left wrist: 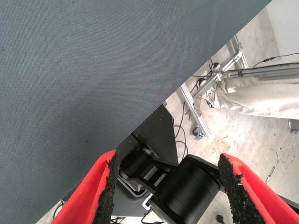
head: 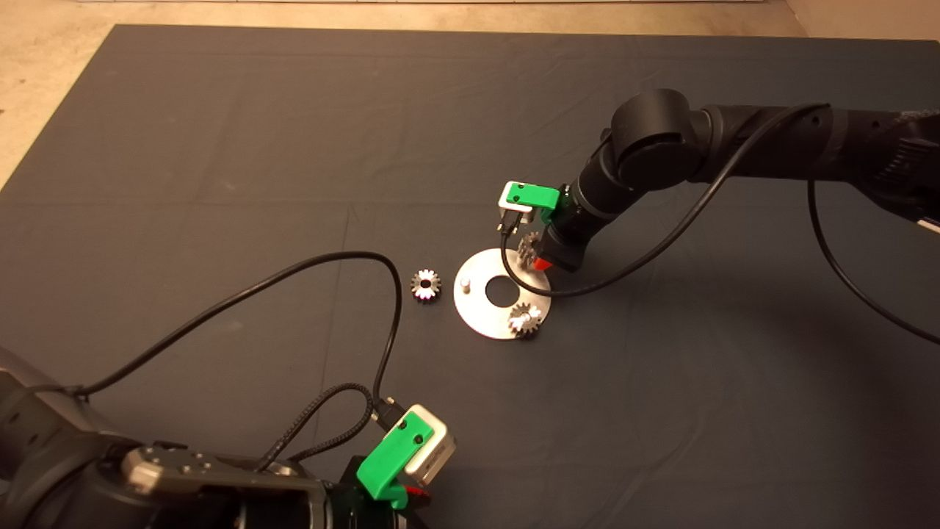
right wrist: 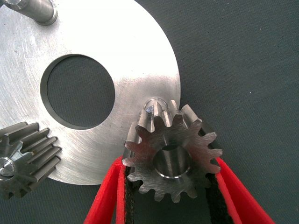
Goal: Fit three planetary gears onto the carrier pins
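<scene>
A flat silver disc (head: pixel 481 312) lies mid-mat with its carrier pins. One planetary gear (head: pixel 526 319) sits on the near pin and also shows in the right wrist view (right wrist: pixel 25 158). The pin on the left side (head: pixel 465 281) is bare (right wrist: pixel 39 10). My right gripper (head: pixel 536 257) is shut on a second gear (right wrist: pixel 173 156) at the disc's far right rim. This gear's bore is offset from the third pin (right wrist: pixel 154 106), whose top peeks out beside the teeth. A third gear (head: pixel 425 284) lies flat on the mat left of the disc. My left gripper (head: pixel 415 492) is parked at the lower edge, open and empty (left wrist: pixel 168 186).
Black cables loop across the mat from each wrist; one (head: pixel 382 323) runs close to the loose gear. The left wrist view looks past the mat edge (left wrist: pixel 154 107) to the floor, a metal frame (left wrist: pixel 201 121) and the robot's base.
</scene>
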`<action>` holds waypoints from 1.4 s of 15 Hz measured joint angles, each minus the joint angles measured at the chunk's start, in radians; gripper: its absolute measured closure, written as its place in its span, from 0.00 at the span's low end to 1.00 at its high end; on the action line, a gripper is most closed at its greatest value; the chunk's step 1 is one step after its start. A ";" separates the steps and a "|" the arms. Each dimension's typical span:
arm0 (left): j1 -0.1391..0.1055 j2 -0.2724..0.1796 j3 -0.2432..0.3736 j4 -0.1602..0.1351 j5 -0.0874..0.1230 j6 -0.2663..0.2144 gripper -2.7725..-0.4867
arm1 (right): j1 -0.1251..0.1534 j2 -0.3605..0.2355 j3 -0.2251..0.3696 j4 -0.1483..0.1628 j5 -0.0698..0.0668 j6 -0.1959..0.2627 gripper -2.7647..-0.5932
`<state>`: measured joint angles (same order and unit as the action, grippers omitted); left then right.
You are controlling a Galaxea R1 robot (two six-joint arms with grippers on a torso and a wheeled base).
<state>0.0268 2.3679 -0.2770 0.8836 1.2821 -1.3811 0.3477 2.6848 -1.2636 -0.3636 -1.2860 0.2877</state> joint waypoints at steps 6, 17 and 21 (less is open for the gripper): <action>0.000 0.000 0.000 0.000 0.000 0.000 0.57 | -0.001 0.005 0.000 0.009 0.007 0.000 0.88; 0.000 0.000 0.000 0.000 0.000 0.000 0.57 | -0.002 0.009 -0.009 0.017 0.013 -0.001 0.89; 0.000 0.000 0.000 0.000 0.000 0.000 0.57 | -0.002 0.009 -0.009 0.018 0.014 -0.001 0.89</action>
<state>0.0268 2.3679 -0.2770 0.8836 1.2821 -1.3815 0.3457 2.6936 -1.2728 -0.3457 -1.2715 0.2862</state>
